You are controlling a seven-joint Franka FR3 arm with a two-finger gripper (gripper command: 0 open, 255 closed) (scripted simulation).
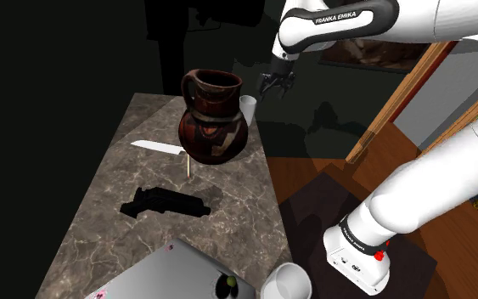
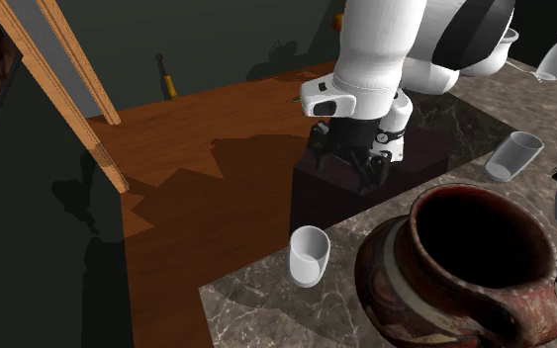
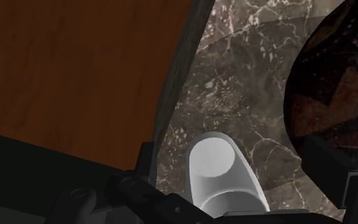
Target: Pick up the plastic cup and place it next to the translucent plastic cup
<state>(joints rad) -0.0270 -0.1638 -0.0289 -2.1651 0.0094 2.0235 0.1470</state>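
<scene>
While the end effector [image 1: 277, 87] hangs wide and empty above it, the cup [image 1: 248, 108] stands at the table [image 1: 237, 195] edge, beside the jug [image 1: 214, 119]. Approach step, likely; next: descend straight, clear of jug.

Your shoulder camera: beside stand [image 1: 313, 212], looks down desk [image 1: 101, 183] length. Second exterior: opposite end, close behind jug [image 2: 464, 267], faces arm [image 2: 380, 49]. Wrist: close above desk edge. All share cup [image 3: 225, 175].
</scene>
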